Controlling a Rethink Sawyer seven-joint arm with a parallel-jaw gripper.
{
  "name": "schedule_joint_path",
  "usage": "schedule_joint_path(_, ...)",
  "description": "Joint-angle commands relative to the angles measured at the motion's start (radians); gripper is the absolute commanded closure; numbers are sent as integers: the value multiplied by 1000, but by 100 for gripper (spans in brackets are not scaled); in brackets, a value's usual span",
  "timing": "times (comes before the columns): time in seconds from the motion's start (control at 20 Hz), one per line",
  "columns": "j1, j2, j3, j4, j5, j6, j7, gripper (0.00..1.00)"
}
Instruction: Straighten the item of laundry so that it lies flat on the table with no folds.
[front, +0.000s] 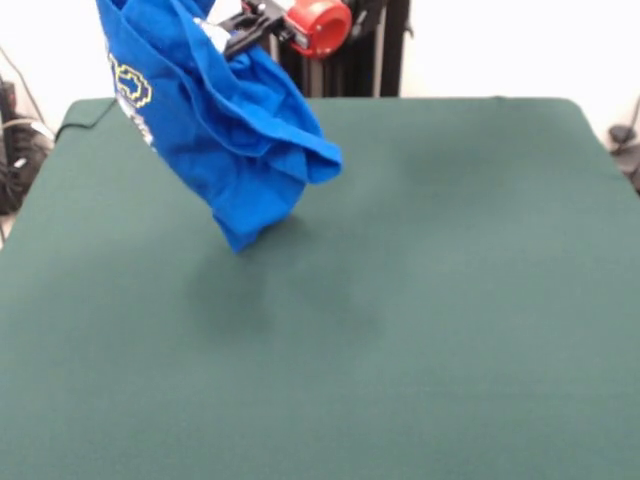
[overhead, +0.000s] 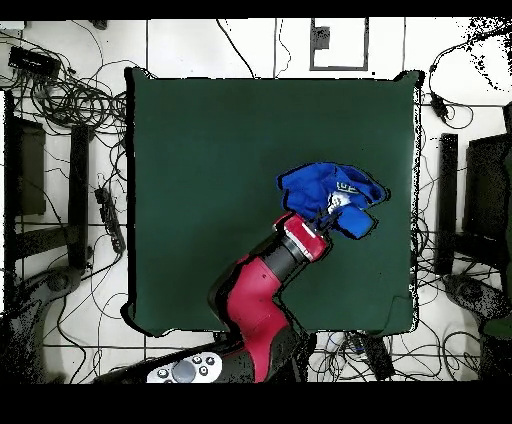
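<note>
The item of laundry (front: 235, 130), a bright blue T-shirt, hangs bunched and folded from my gripper (front: 222, 36) over the far left part of the table (front: 450, 300) in the front view. Part of its pixelated graphic shows at its left edge. Its lowest tip is at or just above the green cloth. In the overhead view the T-shirt (overhead: 318, 185) is a crumpled lump over the right middle of the table (overhead: 200, 180), with my gripper (overhead: 331, 211) on its near side. The gripper is shut on the fabric; the cloth hides the fingertips.
My red arm (overhead: 255, 300) reaches from the table's bottom edge up to the right. The black pedestal (front: 350, 60) stands behind the far edge. Cables (overhead: 70, 95) and dark boxes (overhead: 30, 165) lie on the floor around the table.
</note>
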Motion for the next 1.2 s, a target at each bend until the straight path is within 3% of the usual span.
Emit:
schedule_joint_path(0.05, 18, 61, 190, 137, 138, -106, 337, 100)
schedule_joint_path(0.35, -11, 40, 206, 208, 62, -124, 444, 100)
schedule_joint_path(0.65, 19, -74, 153, 341, -10, -87, 471, 100)
schedule_joint_path(0.7, 7, -109, 142, 358, -73, -106, 494, 100)
schedule_joint_path(0.75, -36, -156, 122, 348, -234, -161, 508, 100)
schedule_joint_path(0.85, 14, -249, 110, 420, -214, -77, 469, 100)
schedule_joint_path(0.9, 79, -270, 82, 464, -149, -61, 455, 100)
schedule_joint_path(0.95, 54, -329, 67, 473, -247, -64, 444, 100)
schedule_joint_path(1.0, 49, -383, 55, 492, -281, -28, 425, 100)
schedule_joint_path(1.05, 89, -410, 11, 519, -250, -6, 393, 100)
schedule_joint_path(1.2, 99, -546, -108, 559, -339, 27, 321, 100)
